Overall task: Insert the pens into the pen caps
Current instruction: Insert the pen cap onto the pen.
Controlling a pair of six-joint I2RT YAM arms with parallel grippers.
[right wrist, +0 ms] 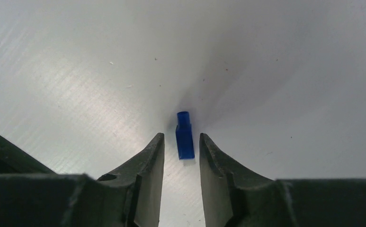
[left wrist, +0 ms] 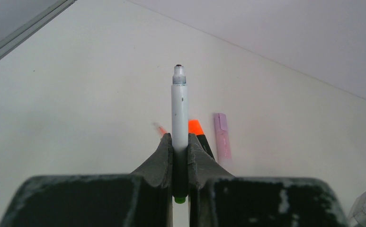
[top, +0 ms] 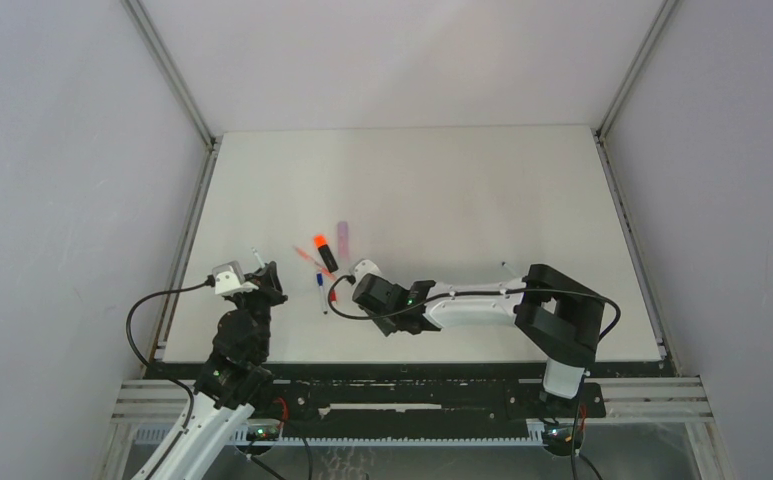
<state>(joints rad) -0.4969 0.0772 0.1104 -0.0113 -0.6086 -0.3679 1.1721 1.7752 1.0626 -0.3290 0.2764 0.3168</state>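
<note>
- We see the left gripper clamped on a thin pale plastic pen, upright at frame centre.
- The right gripper stands narrowly parted around a small dark-blue plastic cap at lower centre, touching neither finger.

A white worktop fills the floor of the enclosure; seen close, it is matt, with fine streaks and a few dark specks. Pale grey walls stand on three sides. An aluminium post slants up from the far left corner and a second post from the far right. A black mounting bar runs along the near edge, with a white slotted strip just beside it.
</note>
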